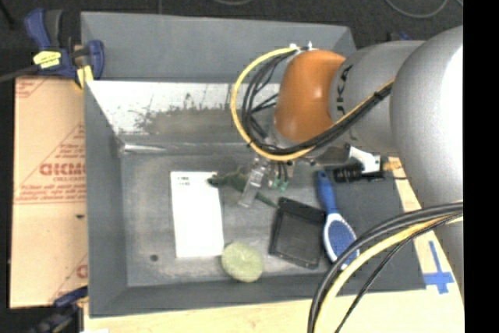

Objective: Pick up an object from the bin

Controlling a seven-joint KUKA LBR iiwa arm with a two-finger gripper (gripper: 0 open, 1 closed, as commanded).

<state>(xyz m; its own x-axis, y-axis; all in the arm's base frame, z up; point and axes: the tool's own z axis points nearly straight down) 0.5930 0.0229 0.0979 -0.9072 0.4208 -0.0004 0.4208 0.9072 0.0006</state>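
Observation:
My gripper (pixel 252 188) hangs below the orange wrist cover, low in the middle of the bin toward the back. Just to its left lies a small dark green thing (pixel 228 180), touching or nearly touching the gripper; part of it is hidden under the gripper. A black square flat thing (pixel 298 233) lies to the gripper's lower right. A blue brush (pixel 333 221) with a white-bristled head lies to the right of that black square.
A white flat card or box (pixel 196 214) lies on the bin floor left of the gripper. A pale green roundish lump (pixel 242 261) sits near the front wall. The arm and its cables cover the bin's back right part.

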